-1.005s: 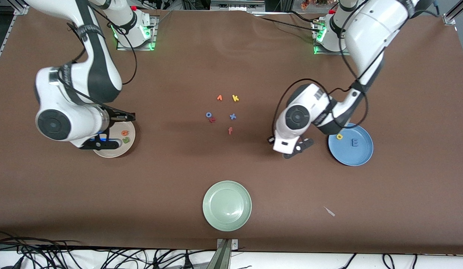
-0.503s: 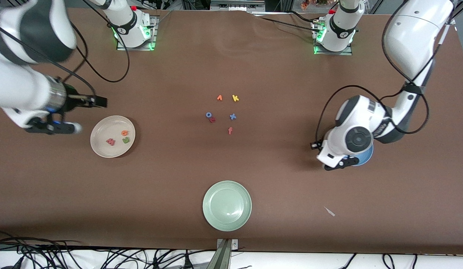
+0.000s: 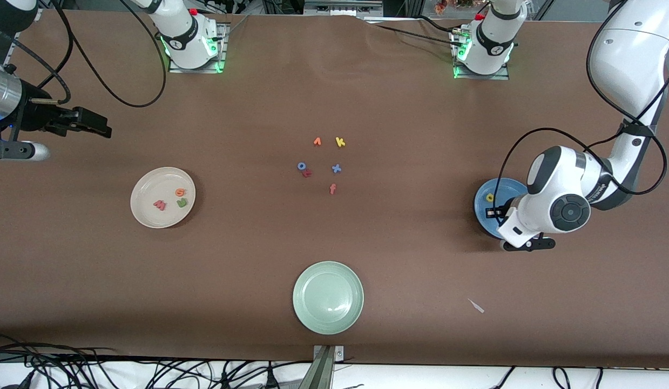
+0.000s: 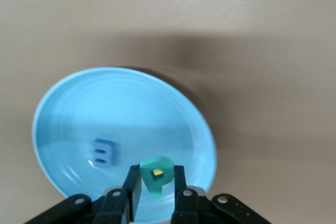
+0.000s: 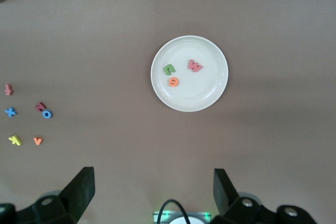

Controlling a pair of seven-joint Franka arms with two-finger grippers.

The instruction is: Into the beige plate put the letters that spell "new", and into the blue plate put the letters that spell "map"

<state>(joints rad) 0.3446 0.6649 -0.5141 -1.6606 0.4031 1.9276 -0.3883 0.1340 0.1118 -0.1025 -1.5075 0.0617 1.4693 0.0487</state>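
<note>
My left gripper (image 4: pixel 157 183) is shut on the teal p (image 4: pixel 157 178) and holds it over the blue plate (image 3: pixel 481 208), (image 4: pixel 63 93). The blue m (image 4: pixel 103 153) and the yellow a (image 3: pixel 490 198) lie in that plate. The beige plate (image 3: pixel 145 216), (image 5: pixel 210 95) holds the orange e (image 3: pixel 180 192), the dark green n (image 3: pixel 182 202) and the pinkish-red w (image 3: pixel 160 205). My right gripper (image 3: pixel 99 128), (image 5: pixel 152 182) is open and empty, high over bare table at the right arm's end, away from the beige plate.
A pale green plate (image 3: pixel 328 297) sits near the front edge. Mid-table lies a cluster of loose letters: yellow k (image 3: pixel 340 142), blue o (image 3: pixel 301 166), blue x (image 3: pixel 336 168), orange-red f (image 3: pixel 332 188) and others. A small white scrap (image 3: pixel 476 306) lies nearer the front camera.
The left arm swung toward its own end of the table and now hangs over the blue plate. The right arm lifted off the beige plate and drew away, uncovering the w.
</note>
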